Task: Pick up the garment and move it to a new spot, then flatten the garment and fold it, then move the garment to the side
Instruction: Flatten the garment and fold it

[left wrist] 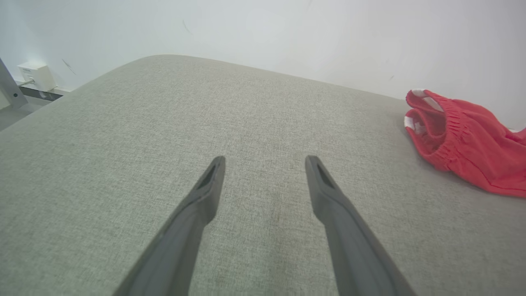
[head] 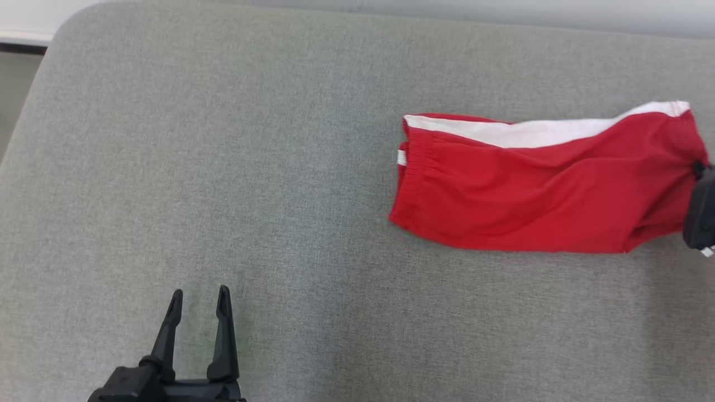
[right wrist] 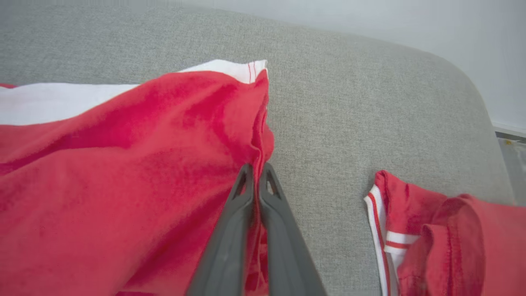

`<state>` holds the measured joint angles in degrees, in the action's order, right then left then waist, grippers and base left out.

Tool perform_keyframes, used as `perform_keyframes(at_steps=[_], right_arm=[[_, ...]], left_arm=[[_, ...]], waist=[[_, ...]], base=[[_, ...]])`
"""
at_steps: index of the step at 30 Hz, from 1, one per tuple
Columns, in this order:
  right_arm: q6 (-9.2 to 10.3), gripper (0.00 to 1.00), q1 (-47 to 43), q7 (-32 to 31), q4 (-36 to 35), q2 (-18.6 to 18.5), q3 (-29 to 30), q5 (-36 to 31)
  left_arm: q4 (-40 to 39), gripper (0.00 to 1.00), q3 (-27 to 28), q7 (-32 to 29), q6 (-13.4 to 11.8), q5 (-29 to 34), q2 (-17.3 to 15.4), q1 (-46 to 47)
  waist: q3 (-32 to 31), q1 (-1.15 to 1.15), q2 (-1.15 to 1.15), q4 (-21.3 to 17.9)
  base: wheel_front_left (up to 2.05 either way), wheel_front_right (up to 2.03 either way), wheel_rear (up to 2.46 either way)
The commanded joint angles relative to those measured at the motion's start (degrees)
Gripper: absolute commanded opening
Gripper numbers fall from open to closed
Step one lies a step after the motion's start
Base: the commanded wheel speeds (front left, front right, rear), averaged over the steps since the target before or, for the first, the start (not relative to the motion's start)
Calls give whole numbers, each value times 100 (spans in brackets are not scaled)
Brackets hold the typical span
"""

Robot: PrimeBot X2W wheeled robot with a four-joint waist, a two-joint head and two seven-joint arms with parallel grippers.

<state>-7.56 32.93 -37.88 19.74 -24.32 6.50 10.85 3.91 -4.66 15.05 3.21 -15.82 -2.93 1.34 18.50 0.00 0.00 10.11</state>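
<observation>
Right tool (right wrist: pixel 257 167) seemingly pinches garment (head: pixel 536 190) hem; cushion (head: pixel 223 167) stretches wide leftward.

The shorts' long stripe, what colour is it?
White: a broad stripe along one edge of the red fabric shorts. The head view shows it best.

Red garment (head: pixel 536 195), white band (head: pixel 536 133); grey cushion (head: pixel 223 167); hem stripes (right wrist: pixel 251 72) apparently red.

Grey cushion (head: pixel 223 167) lies wide open from eight round to one o'clock; red garment (head: pixel 530 195) sprawls at three o'clock, blocking that side.
</observation>
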Motion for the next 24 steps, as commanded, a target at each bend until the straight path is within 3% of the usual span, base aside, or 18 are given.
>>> perform_keyframes(at_steps=[1, 7, 14, 24], right_arm=[[17, 0, -143, -40, -189, -83, 28, -49], [17, 0, -394, -111, -999, -224, -146, -116], [17, 0, -102, -317, -1707, -79, -987, 96], [17, 0, 690, -432, -1157, 292, -2302, 471]], left_arm=[[7, 100, 0, 14, -11, -19, 6, -62], [42, 100, -19, 14, -21, -44, 6, -153], [79, 100, -86, 14, -57, -82, 6, -145], [47, 100, -187, 14, -42, -169, 6, -13]], waist=[[-121, 0, 0, -79], [-281, 0, 0, -195], [-383, 0, 0, -239], [-337, 0, 0, 23]], base=[[0, 0, 0], [0, 0, 0], [0, 0, 0], [0, 0, 0]])
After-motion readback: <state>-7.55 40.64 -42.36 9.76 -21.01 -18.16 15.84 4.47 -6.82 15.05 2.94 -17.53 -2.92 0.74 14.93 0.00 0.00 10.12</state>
